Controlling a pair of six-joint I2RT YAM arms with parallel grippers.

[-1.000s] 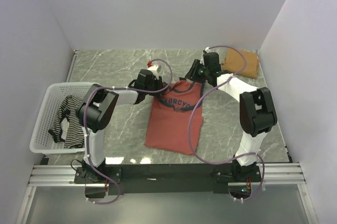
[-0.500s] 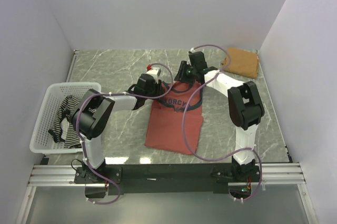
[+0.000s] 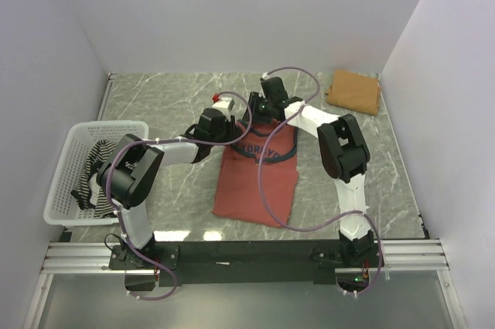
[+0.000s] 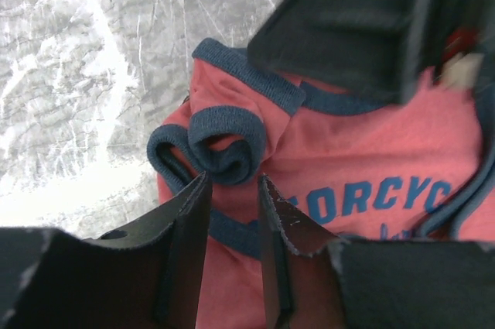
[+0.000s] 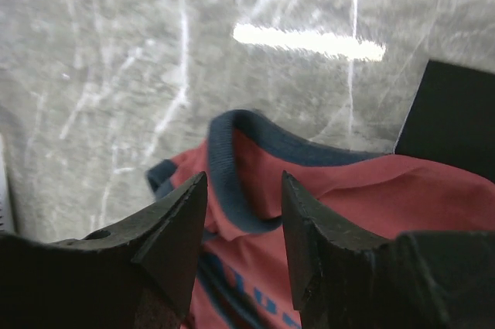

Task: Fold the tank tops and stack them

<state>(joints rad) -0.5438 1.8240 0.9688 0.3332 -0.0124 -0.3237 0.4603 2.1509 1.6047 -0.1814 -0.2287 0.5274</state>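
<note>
The rust-red tank top (image 3: 255,178) lies flat mid-table, with dark blue trim and blue chest print (image 4: 371,197). Both grippers hover over its top left corner. My left gripper (image 4: 232,186) stands open, its tips on either side of a curled blue-trimmed strap (image 4: 224,139) and just short of it. My right gripper (image 5: 241,190) is open above the neckline trim (image 5: 224,166), with nothing held. From above, the left gripper (image 3: 234,129) and right gripper (image 3: 254,112) are close together. The tan tank top (image 3: 354,90) lies folded at the back right. The striped tank top (image 3: 97,178) sits crumpled in the basket.
A white mesh basket (image 3: 73,131) stands at the left table edge. The right arm's black body (image 4: 363,19) hangs right beside the left gripper. Purple cables (image 3: 271,190) loop across the red top. Walls close in the table on the left, back and right.
The right arm has swung left, away from the tan top, to the red top's upper left corner. The left gripper has stayed at the same corner.
</note>
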